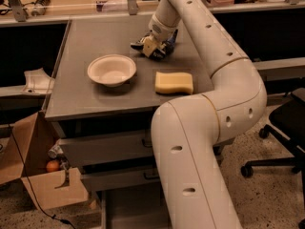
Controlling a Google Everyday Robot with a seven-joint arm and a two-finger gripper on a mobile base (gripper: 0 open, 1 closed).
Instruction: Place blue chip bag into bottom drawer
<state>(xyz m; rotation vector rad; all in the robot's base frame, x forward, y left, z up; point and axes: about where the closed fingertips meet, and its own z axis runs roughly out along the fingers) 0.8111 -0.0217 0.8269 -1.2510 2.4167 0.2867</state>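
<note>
Hand down on blue chip bag at table rear; gripper shut; bottom drawer pulled out.

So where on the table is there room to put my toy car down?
Back left of the table, behind the white bowl, is bare; so is the front left corner. It's crowded at the back middle, where the gripper sits at the blue chip bag, with the yellow sponge just in front.
</note>
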